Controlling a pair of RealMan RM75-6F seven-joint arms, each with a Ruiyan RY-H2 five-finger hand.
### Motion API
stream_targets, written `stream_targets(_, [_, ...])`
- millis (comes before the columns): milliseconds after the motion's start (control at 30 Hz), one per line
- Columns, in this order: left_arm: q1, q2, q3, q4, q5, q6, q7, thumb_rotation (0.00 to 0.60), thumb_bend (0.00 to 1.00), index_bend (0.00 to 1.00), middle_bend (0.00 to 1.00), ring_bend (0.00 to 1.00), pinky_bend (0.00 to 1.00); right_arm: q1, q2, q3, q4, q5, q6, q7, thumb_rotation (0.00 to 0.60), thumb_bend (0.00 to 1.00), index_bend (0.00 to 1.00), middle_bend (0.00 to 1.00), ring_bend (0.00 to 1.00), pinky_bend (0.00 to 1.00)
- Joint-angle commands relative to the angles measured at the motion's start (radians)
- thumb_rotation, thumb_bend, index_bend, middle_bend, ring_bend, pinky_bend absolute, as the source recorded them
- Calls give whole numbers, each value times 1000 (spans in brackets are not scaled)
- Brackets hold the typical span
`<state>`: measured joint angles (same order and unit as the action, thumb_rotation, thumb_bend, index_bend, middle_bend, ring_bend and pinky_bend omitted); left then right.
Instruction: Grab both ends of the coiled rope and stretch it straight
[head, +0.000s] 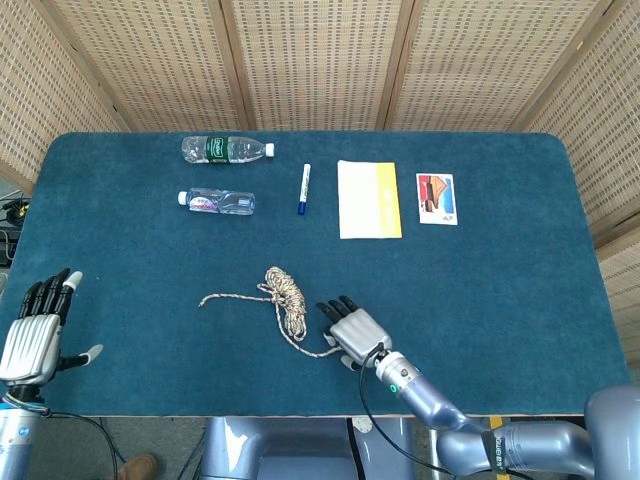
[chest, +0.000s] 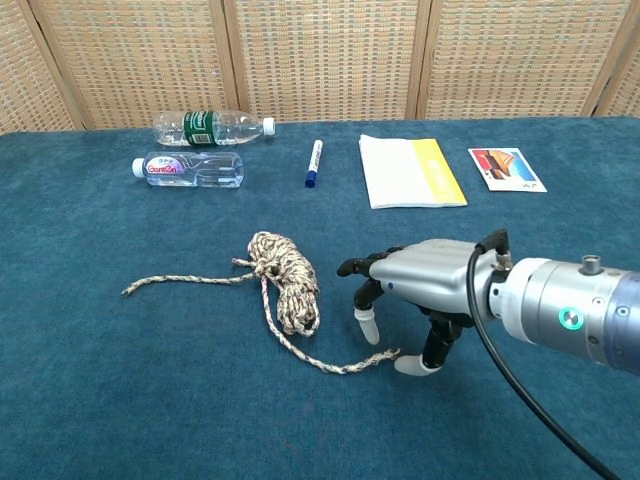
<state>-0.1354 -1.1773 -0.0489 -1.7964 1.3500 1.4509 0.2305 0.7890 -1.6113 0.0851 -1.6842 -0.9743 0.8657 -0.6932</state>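
Rope (chest: 285, 278): a speckled coil is seen at the centre of the frame on the blue table (chest: 100, 400); one loose end is stretched toward the left, the other is laid toward the lower right, ending just under the right hand.
Right hand (chest: 415, 290): shown right of centre in the chest view, palm down, directly over the rope's lower-right end; the fingers (chest: 366, 327) are spread and pointed down, the thumb tip is placed just beside the rope end, and nothing is seen to be gripped.
Left hand (head: 35, 325): seen only at the lower left edge of the head view, well apart from the rope; the fingers are extended and apart, and nothing is held.
Bottles: a green-labelled bottle (chest: 212, 127) and a pink-labelled bottle (chest: 190, 169) are laid on their sides at the upper left.
Pen (chest: 314, 163): placed at upper centre.
Booklet (chest: 410, 171): a white and yellow one is laid at the upper right.
Card (chest: 506, 167): laid just right of the booklet.
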Motion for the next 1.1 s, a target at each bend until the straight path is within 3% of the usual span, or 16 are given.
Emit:
stream_targets(33, [0, -1, 0, 0, 1, -2, 1, 600, 0, 0, 0, 0, 0, 6, -20, -8, 14, 11, 10, -4, 600, 306, 451, 0, 0, 0])
stream_targets(1100, [2, -5, -4, -2, 7, -17, 9, 600, 0, 0, 0, 0, 0, 47, -100, -29, 86, 70, 41, 22, 600, 381, 495, 0, 0, 0])
